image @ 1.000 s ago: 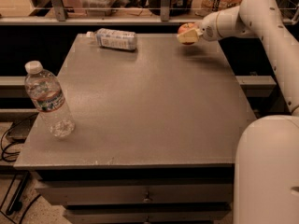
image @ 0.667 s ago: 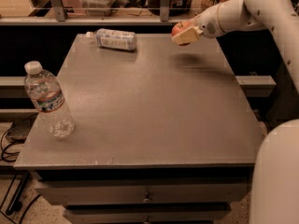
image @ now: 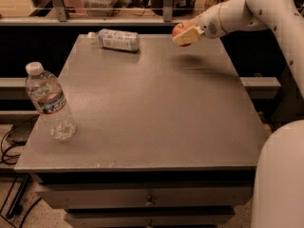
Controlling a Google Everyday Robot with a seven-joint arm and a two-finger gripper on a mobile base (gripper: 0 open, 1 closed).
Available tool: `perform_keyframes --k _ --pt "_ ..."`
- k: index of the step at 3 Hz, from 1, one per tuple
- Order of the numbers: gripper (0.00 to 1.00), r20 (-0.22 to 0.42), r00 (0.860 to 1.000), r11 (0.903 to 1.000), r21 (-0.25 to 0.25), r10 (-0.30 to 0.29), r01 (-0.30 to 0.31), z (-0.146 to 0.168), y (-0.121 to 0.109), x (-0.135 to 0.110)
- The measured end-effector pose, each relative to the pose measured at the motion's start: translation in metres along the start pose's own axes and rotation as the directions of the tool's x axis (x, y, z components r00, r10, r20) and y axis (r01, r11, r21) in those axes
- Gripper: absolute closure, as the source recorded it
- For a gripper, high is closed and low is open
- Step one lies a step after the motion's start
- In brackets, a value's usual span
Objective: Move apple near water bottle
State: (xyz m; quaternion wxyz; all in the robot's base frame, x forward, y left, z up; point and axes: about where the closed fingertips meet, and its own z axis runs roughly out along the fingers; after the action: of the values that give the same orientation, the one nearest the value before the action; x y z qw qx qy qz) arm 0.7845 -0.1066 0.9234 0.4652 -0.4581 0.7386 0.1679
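Observation:
The gripper [image: 184, 35] is shut on the red apple [image: 178, 30] and holds it in the air above the far right part of the grey table [image: 152, 108]. The apple's shadow falls on the table below it. The water bottle [image: 49, 101], clear and ribbed with a white cap and a narrow label band, stands upright near the table's front left corner, far from the apple.
A second bottle [image: 117, 40] with a wide pale label lies on its side at the table's far left edge. A shelf rail with posts runs behind the table. Drawers sit below the tabletop. Cables lie on the floor at the left.
The gripper has carried the apple to the left and a little higher above the table. Both bottles have stayed where they were.

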Motion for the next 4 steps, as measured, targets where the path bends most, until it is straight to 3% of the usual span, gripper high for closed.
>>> perform_keyframes --k 1,2,3,4 --pt "1.0 -0.096 0.993 0.9935 -0.097 -0.069 0.06 0.012 0.032 -0.001" --pt "1.0 -0.077 0.994 0.9621 -0.268 -0.072 0.049 0.023 0.107 0.005" --pt "1.0 -0.107 0.992 0.94 -0.34 -0.062 0.022 0.044 0.139 0.024" --pt "1.0 -0.103 0.993 0.9341 -0.356 -0.065 0.024 0.046 0.143 0.022"
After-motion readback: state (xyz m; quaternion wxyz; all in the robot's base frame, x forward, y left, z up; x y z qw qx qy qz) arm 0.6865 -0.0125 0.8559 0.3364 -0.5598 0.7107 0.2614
